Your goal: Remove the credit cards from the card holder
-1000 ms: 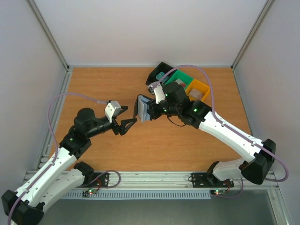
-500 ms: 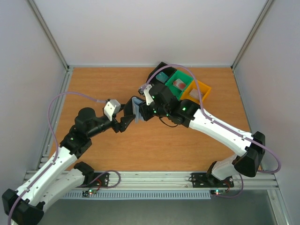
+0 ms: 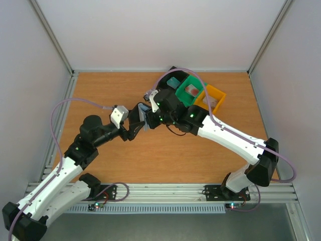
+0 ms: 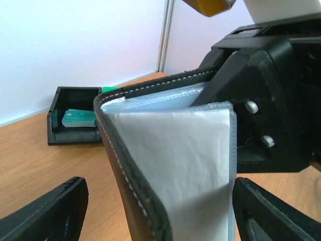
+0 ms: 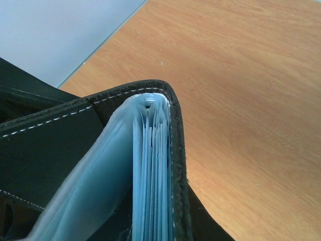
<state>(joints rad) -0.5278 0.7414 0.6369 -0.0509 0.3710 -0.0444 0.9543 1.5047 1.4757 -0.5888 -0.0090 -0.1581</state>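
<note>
Clamping the card holder [image 4: 170, 150], right tool [image 3: 152, 118] faces left tool [image 4: 158, 186], spread wide around it.

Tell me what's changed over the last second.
The right tool carried the card holder leftward, and the left tool stayed nearly still, its open fingers now flanking the holder. The right tool's grip and the trays stayed as they were.
</note>
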